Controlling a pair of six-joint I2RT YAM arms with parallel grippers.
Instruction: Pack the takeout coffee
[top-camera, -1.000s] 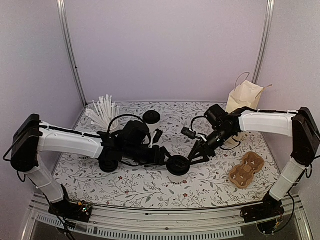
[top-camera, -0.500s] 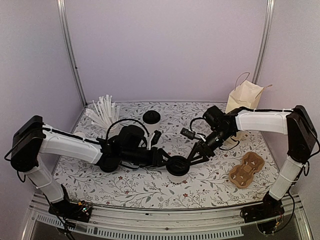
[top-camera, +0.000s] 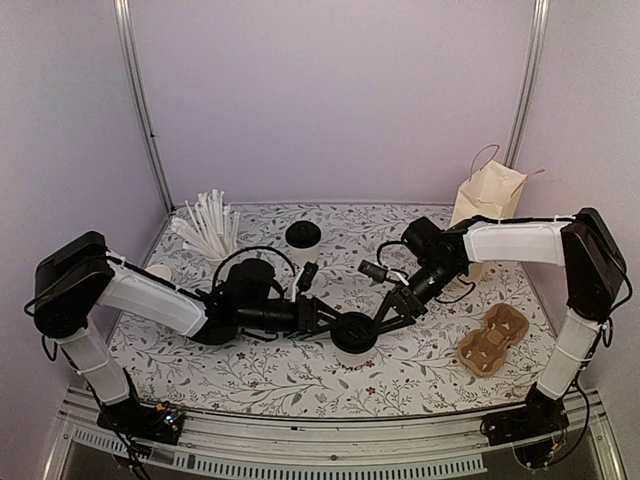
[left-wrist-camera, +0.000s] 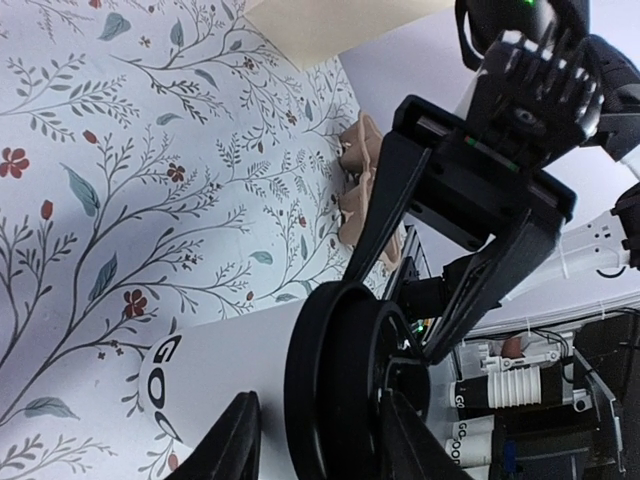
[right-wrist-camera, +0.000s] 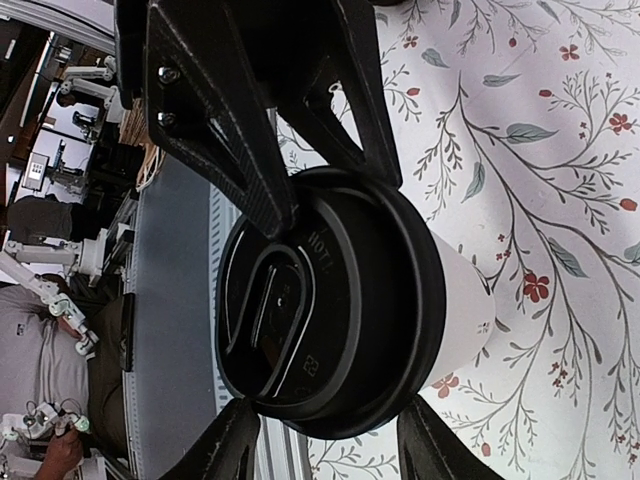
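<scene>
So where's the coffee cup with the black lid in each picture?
Top external: the coffee cup is low in the middle of the picture.
Left wrist: bottom middle, seen from the side.
Right wrist: middle, lid facing the camera.
Shared landmark: the floral table cover under it.

Smooth plastic lid (right-wrist-camera: 320, 300), matt paper cup (right-wrist-camera: 462, 300)

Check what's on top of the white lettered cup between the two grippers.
A round black lid sits on the white cup and covers its whole mouth; an oval sip recess shows in the lid's top. Whatever the cup holds is hidden under the lid.
</scene>
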